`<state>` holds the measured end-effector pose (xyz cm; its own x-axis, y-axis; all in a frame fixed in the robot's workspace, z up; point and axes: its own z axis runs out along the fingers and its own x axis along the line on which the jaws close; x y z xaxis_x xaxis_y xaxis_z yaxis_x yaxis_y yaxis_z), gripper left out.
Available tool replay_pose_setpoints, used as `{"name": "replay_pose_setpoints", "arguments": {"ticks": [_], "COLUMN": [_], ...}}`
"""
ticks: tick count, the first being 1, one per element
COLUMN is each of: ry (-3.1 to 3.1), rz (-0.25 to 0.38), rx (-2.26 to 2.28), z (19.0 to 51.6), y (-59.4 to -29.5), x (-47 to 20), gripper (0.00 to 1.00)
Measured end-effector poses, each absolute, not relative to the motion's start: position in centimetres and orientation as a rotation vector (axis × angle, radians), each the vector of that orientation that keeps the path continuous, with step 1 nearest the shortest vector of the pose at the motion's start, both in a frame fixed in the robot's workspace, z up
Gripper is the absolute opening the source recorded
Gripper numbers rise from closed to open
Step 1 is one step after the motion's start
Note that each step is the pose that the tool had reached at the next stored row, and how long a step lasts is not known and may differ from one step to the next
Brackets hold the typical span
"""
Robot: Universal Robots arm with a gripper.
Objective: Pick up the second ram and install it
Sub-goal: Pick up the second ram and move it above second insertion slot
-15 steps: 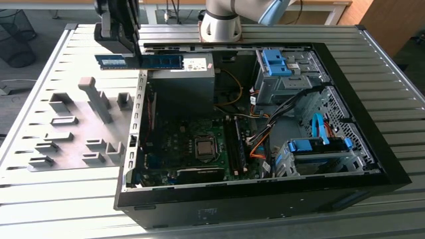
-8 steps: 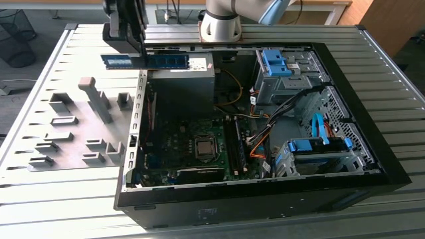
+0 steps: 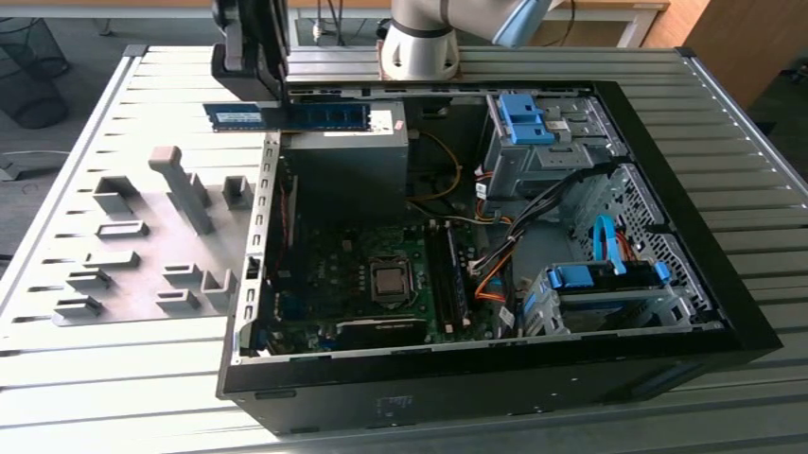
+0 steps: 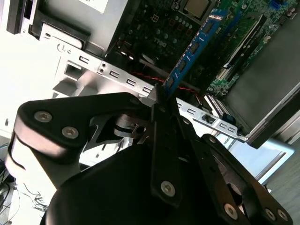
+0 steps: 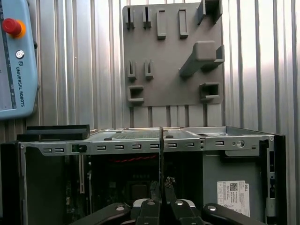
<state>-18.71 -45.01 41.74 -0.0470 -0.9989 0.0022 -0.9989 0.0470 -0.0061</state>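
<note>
Exterior view, read from its left: the gray holder board [image 3: 139, 246] lay flat on the table [image 3: 114, 378]. Just past it, at about 11 o'clock in the frame, the pincer [image 3: 268, 95] hung over the far side of the open computer case [image 3: 707, 284] with the second ram [image 3: 316, 116] clamped in it. The strip stood on edge with its long axis running 9 to 3 o'clock, above the power supply [image 3: 347, 165]. More of it reached toward 3 o'clock than toward 9.

In the second wrist view the fingers [image 4: 164, 140] were drawn in to the strip's thickness, pressed on both faces near the middle. Part of the blue-green board reached away from them over the motherboard [image 4: 159, 28].

The relation I cared about was with the memory slots [image 3: 445, 274]. They sat toward 5 o'clock from the held strip, down inside the case at 3 o'clock of the processor socket [image 3: 389, 280], and they ran 12 to 6. By my judgement the strip therefore lay crosswise to them and well apart.

Several things stayed unclear. I could not tell whether a slot was already filled, or how much air lay between the strip and the power supply. The clamped part was hidden behind the fingers, and in the first wrist view the strip showed as no more than a thin edge-on line.
</note>
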Motion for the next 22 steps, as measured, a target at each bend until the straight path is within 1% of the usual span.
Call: {"name": "replay_pose_setpoints", "arguments": {"ticks": [22], "ry": [2.271], "rz": [-0.009], "rx": [-2.167], "z": [41.7], "y": [-45.0], "x": [-16.5], "gripper": [0.14]}}
